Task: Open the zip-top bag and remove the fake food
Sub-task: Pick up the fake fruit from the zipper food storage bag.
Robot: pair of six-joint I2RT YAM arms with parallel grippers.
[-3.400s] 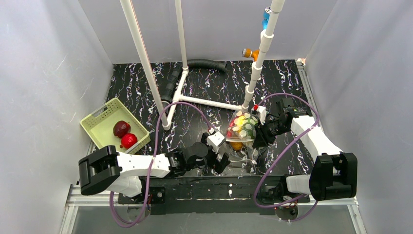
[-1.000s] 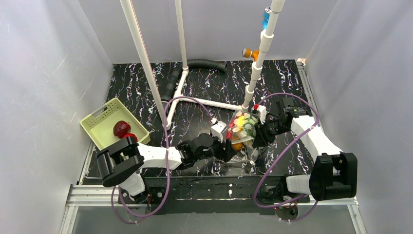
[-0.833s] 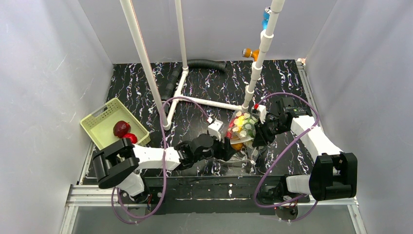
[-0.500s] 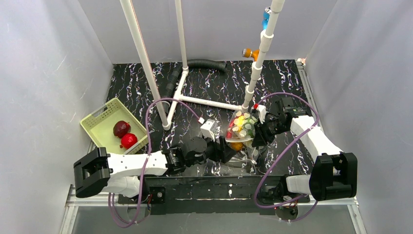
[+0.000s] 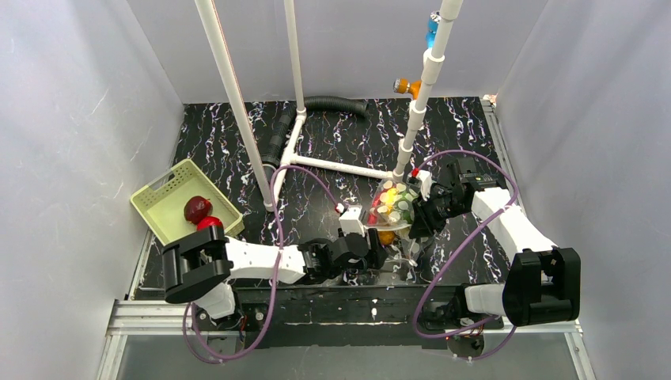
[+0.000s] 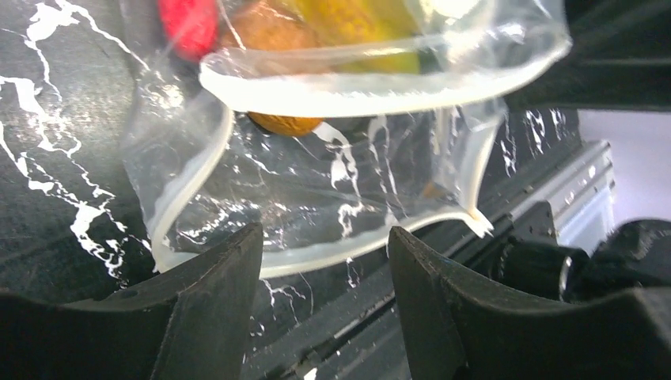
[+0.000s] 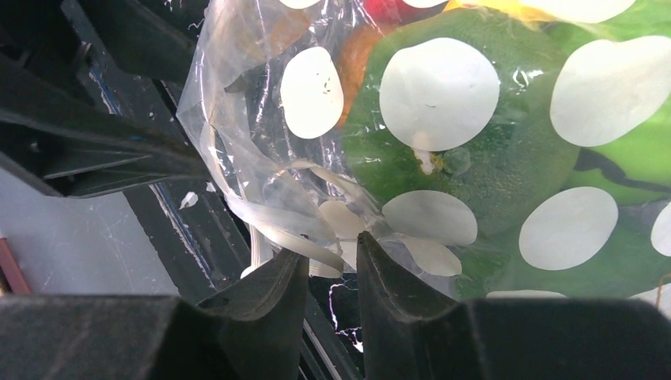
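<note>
Nearest the arm bases, on the near side of the right-hand white upright pipe (image 5: pixel 411 134): black two-finger left gripper (image 6: pixel 324 237), jaws partly open, nothing between them. Faces straight into the gaping mouth of the clear floppy zip-top bag with pale round dots (image 6: pixel 332 182), its thick whitish zip rim curled open just past the fingertips. Seems to touch neither finger.

A little farther, at the foot of that pipe: the bag itself, apparently held up on one side, mouth turned toward the near edge. Bulges with small bright plastic fake food (image 7: pixel 380 158): a green piece, something yellow, something red, an orange round one close to the mouth.

Just right of the pipe's foot: black right gripper (image 7: pixel 331 249), jaws nearly together, pinching a fold of plastic and zip strip at the bag's edge.

Well left of the pipe: pale green perforated basket (image 5: pixel 170 178), holding a dark red round fruit (image 5: pixel 197 209) and a red round one (image 5: pixel 207 225).

Judging by this: opening done, two pieces out, most of the load left inside. Next probably calls for reaching into the mouth or tipping the bag further.
</note>
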